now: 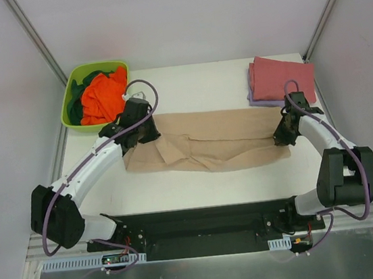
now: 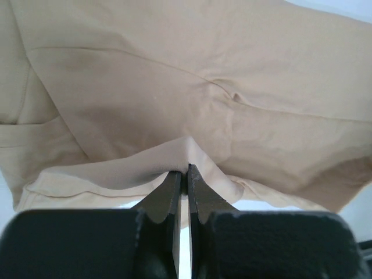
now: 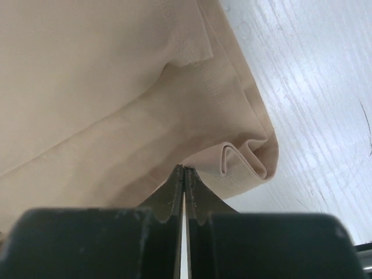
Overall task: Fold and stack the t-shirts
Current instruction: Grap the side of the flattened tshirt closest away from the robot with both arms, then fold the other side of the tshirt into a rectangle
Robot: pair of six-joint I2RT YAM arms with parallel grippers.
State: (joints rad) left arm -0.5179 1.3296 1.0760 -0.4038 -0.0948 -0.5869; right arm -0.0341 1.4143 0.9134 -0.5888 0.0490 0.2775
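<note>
- Table: white top, carries everything.
- Tan shirt: spread wide across the table's middle, wrinkled and partly doubled over. Only the top view shows its full outline.
- Green tub: far left corner of the table, seen in the top view only.
- Red shirt: folded at the far right corner, lying on a lavender shirt whose edge shows.
- Orange shirt: bunched in the tub, with a dark green shirt behind it.
- Left gripper: at the tan shirt's left end, fingers together and pinching a raised ridge of cloth. The pinch shows only in the wrist view.
- Right gripper: at the shirt's right end, fingers together on the cloth beside a curled hem corner. Bare table lies beyond.
</note>
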